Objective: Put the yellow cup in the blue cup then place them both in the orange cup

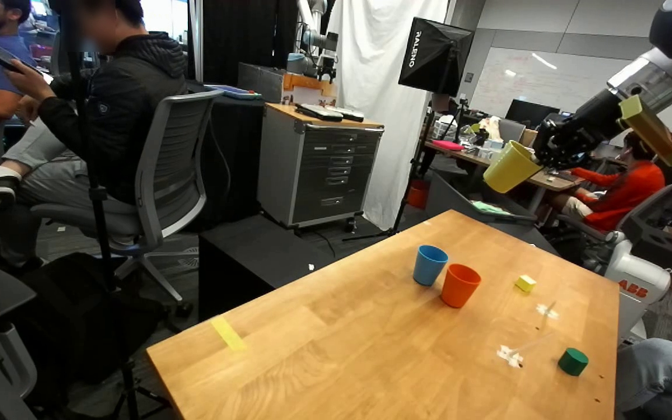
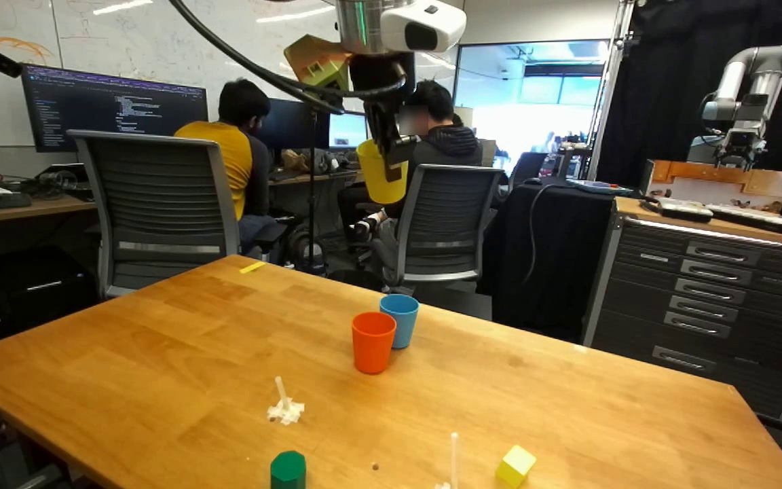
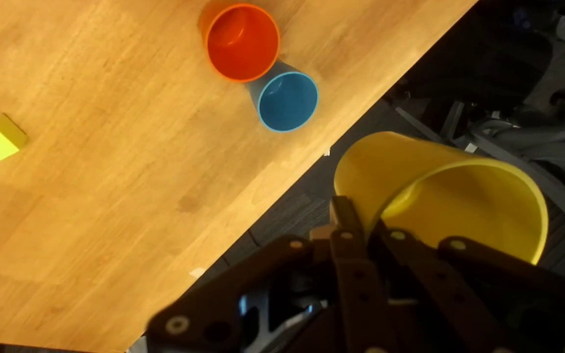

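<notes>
High above the level of the table (image 1: 324, 359), the yellow cup (image 1: 507, 173) hangs tilted in the air, its mouth turned up toward the robot's arm (image 1: 650, 74). The gripper (image 3: 367, 229) is clamped on its wall at the rim — in the wrist view one finger lies against the outside, the other within the mouth. Lower down, the blue cup (image 1: 428, 268) stands upright on the table, with the orange cup (image 1: 458, 289) upright just beside it; whether these two touch I cannot tell. On the same top, apart from the cups, sit a yellow block (image 1: 525, 284) and a dark green block (image 1: 573, 363), and near them two thin pale sticks (image 2: 281, 389) rise from white patches of tape (image 2: 286, 412). Well away, by a corner, lies a strip of yellow tape (image 1: 228, 333). Past the table a drawer cabinet (image 1: 277, 163) stands beside a white curtain (image 1: 380, 105) — and a person in a black jacket (image 1: 132, 105) sits on a grey chair (image 1: 178, 157).
</notes>
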Tool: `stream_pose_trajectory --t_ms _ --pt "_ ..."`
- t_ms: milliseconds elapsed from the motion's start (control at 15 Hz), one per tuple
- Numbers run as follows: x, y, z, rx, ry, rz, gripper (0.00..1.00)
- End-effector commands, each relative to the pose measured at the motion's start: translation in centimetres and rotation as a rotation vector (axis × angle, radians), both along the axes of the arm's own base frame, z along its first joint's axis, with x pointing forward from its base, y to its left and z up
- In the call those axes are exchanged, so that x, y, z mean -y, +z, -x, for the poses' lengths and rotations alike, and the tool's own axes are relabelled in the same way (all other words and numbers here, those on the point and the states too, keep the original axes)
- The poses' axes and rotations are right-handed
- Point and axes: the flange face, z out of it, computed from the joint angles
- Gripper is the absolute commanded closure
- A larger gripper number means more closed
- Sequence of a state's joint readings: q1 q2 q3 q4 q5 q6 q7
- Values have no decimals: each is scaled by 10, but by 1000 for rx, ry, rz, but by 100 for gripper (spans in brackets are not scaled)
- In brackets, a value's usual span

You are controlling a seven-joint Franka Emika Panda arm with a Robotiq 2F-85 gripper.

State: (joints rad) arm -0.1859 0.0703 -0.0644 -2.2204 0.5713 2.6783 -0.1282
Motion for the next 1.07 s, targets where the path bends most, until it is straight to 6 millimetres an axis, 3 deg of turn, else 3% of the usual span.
stream_pose_trajectory --t_ms 0,333,600,1000 --pt "11 20 -29 -15 -59 -1 95" --pt "43 40 -68 -67 -108 1 95" --pt "68 38 -105 -130 -127 -9 95" --pt "40 -17 -136 -195 -79 10 95"
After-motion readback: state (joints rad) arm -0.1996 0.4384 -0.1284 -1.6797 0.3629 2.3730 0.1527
